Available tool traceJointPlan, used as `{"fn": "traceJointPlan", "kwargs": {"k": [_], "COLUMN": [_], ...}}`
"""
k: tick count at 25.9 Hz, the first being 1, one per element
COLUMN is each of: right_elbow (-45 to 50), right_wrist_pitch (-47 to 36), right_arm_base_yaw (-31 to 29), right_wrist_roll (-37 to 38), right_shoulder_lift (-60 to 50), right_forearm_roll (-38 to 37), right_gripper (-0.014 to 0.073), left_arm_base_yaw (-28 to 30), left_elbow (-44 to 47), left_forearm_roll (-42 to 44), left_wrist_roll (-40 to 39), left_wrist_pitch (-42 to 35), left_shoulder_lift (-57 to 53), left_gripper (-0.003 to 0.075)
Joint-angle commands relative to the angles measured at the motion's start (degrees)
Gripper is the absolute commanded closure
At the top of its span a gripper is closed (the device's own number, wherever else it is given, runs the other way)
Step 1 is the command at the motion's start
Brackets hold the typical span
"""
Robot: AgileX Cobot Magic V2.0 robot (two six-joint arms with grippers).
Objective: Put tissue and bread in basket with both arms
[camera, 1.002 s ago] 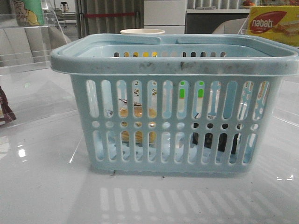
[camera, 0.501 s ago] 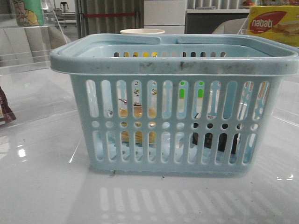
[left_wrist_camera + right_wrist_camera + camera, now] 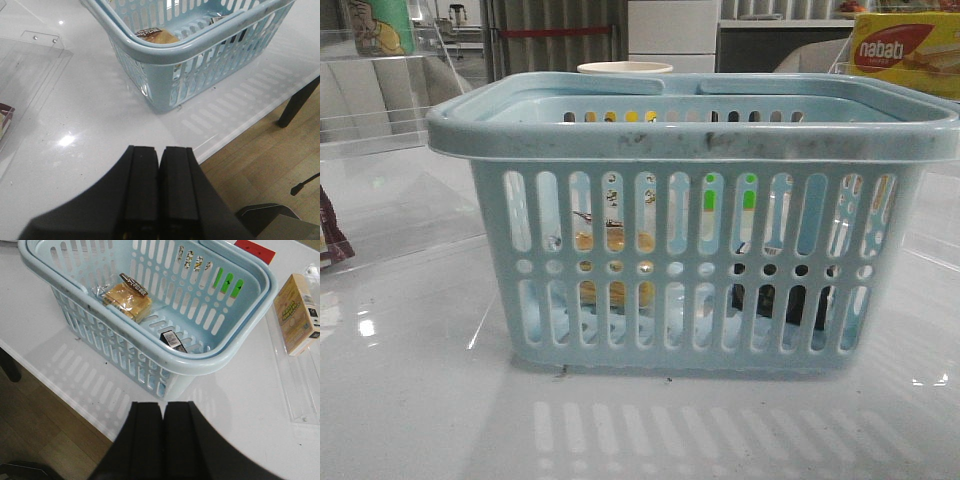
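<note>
The light-blue basket [image 3: 690, 140] stands in the middle of the white table, and shows in the left wrist view [image 3: 200, 47] and the right wrist view [image 3: 210, 362]. The wrapped bread [image 3: 127, 299] lies on the basket floor, seen through the slots at the left [image 3: 615, 290]; a corner of it shows in the left wrist view [image 3: 157, 36]. The small black tissue pack [image 3: 173, 341] lies inside near the right wall [image 3: 785, 300]. My left gripper [image 3: 159, 150] is shut and empty, back from the basket over the table's front edge. My right gripper [image 3: 163, 406] is shut and empty, also back from the basket.
A yellow-and-red nabati box [image 3: 905, 50] stands at the back right. A beige box [image 3: 299, 312] lies in a clear tray right of the basket. A dark maroon packet [image 3: 330, 240] sits at the far left. A pale cup [image 3: 625, 68] stands behind the basket.
</note>
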Motion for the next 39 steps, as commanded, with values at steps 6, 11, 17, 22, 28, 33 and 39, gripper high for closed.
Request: {"fn": "traceJointPlan", "kwargs": {"k": [6, 11, 17, 22, 28, 33, 39], "right_elbow": [-1.48, -1.48, -1.48, -1.48, -1.48, -1.48, -1.48], "right_wrist_pitch": [-3.85, -3.85, -3.8, -3.8, -3.73, -3.74, -3.74], "right_arm_base_yaw": [-0.08, -0.08, -0.08, -0.08, -0.08, -0.08, -0.08], "right_wrist_roll": [-0.59, -0.59, -0.59, -0.59, -0.59, -0.59, -0.59], "right_shoulder_lift": [0.3, 0.3, 0.3, 0.3, 0.3, 0.3, 0.3], "right_forearm_roll": [0.02, 0.02, 0.02, 0.02, 0.02, 0.02, 0.02], "right_gripper": [0.0539, 0.0539, 0.0539, 0.0539, 0.0539, 0.0539, 0.0539], "left_arm_base_yaw": [-0.52, 1.53, 17.59, 29.16, 35.95, 35.96, 35.96], "left_elbow": [-1.56, 1.6, 11.86, 25.52, 36.43, 40.51, 45.34], "left_forearm_roll": [-0.03, -0.49, 3.79, 4.81, 1.19, 1.02, -1.04], "left_wrist_roll": [-0.62, -0.62, -0.62, -0.62, -0.98, -0.98, -0.98], "left_wrist_pitch": [-4.06, -8.22, -19.77, -29.24, -39.1, -46.45, -55.21], "left_shoulder_lift": [0.33, -5.51, -17.22, -28.07, -33.77, -33.9, -33.9], "left_gripper": [0.063, 0.063, 0.063, 0.063, 0.063, 0.063, 0.063]}}
